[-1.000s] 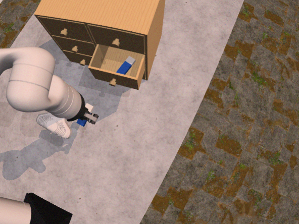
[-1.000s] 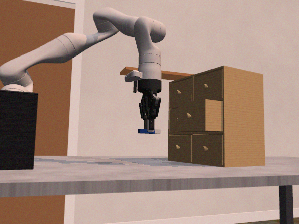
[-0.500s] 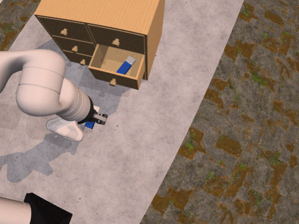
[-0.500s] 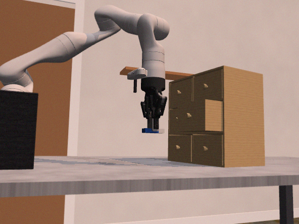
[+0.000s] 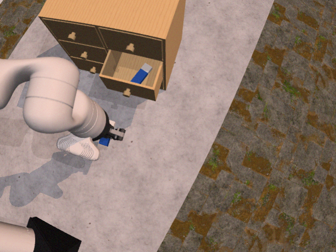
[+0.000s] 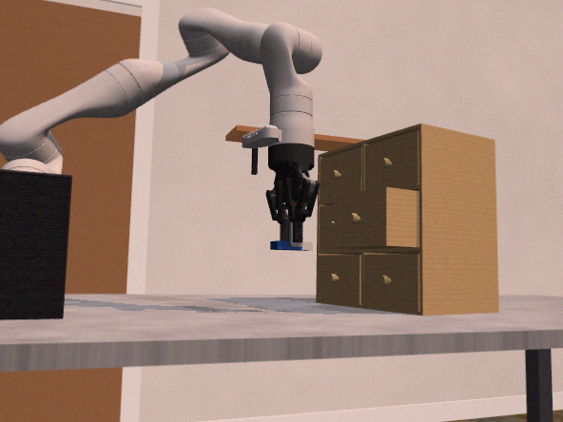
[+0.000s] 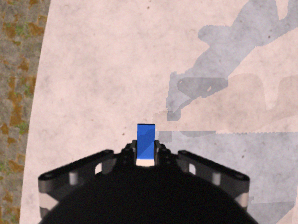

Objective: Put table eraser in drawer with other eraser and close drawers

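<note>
A gripper (image 5: 117, 134) (image 6: 291, 233) (image 7: 145, 147), its fingers clamped on 1 blue-and-white eraser (image 5: 104, 141) (image 6: 285, 245) (image 7: 146, 141), hangs above the table (image 5: 159, 159) (image 6: 266, 354) (image 7: 90, 75), left of a 6-drawer wooden chest (image 6: 458, 223) (image 5: 173, 42). At right, 1 middle-row drawer (image 6: 402, 218) (image 5: 129, 85) juts from the chest's front; inside lies a 2nd blue-and-white eraser (image 5: 141, 74).

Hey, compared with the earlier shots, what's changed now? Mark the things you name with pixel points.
The gripper (image 5: 122, 134) (image 6: 291, 238) (image 7: 145, 147), shut on the blue-and-white eraser (image 5: 104, 141) (image 6: 281, 245) (image 7: 145, 140), has moved toward the chest (image 5: 173, 42) (image 6: 458, 223). Nothing was grasped or released. The open drawer (image 5: 130, 88) (image 6: 402, 218) and the eraser inside it (image 5: 139, 76) stayed put.
</note>
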`<state>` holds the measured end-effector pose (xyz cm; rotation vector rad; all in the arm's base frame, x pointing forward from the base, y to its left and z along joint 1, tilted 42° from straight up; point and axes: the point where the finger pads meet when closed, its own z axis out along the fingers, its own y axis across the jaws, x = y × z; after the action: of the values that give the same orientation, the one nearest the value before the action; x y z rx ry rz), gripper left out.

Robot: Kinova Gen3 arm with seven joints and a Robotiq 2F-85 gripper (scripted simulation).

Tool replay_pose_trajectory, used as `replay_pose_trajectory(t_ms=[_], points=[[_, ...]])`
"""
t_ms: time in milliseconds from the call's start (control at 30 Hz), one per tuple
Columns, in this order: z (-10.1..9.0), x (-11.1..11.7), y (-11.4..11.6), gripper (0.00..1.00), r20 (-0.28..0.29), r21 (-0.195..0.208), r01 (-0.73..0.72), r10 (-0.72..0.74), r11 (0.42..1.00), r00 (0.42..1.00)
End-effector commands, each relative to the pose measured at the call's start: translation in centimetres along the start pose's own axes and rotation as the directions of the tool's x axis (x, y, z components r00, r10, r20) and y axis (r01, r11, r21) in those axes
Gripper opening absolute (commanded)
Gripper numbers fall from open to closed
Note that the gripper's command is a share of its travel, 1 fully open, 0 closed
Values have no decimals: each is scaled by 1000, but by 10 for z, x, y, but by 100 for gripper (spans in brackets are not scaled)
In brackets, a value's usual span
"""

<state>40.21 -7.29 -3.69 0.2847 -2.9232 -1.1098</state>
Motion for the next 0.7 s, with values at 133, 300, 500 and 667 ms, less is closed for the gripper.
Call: replay_pose_trajectory(t_ms=[133,300,500,667], points=[[0,2,-1,19,-5,-8,18,-18,1000,1000],[0,2,-1,19,-5,-8,20,-20,1000,1000],[0,2,-1,19,-5,-8,20,-20,1000,1000],[-2,2,-1,19,-5,-8,20,-20,1000,1000]])
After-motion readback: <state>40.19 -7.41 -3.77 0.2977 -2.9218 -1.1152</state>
